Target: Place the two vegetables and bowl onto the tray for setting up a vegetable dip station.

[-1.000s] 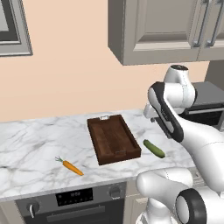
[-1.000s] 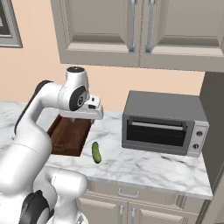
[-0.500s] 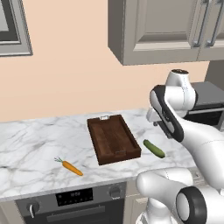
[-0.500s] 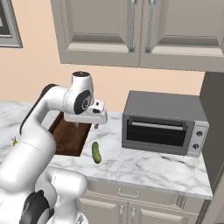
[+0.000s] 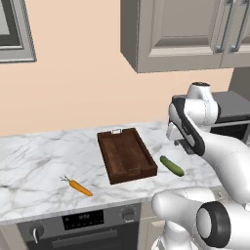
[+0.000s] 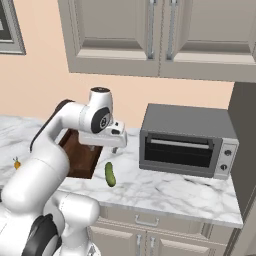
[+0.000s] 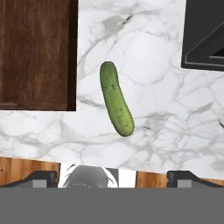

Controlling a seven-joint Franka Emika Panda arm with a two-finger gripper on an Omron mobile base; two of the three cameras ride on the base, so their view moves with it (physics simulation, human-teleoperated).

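A: Status. Claw hangs above the counter, jaws spread wide, nothing between them. Cucumber lies flat on the marble just beside the tray, between it and the toaster oven, touching neither.

B: Tray contents?

A: Bare wood. Carrot sits well apart on the tray's far side, near the counter's front edge. Bowl: not located.

B: So the step in hand looks like the cucumber pick. How to do it well?

A: My judgement: in the hand view the cucumber runs lengthwise at a slight slant. Roll the wrist so the fingers straddle its narrow width, not its length. Centre over the middle of the body; a pinch near a tapered end may make it pivot or squirt out.

B: Descent?

A: Straight down, fingertips nearly to the marble, close gently. It is round and smooth, so it may roll if one finger arrives first. Lift clear of the tray rim before moving across.
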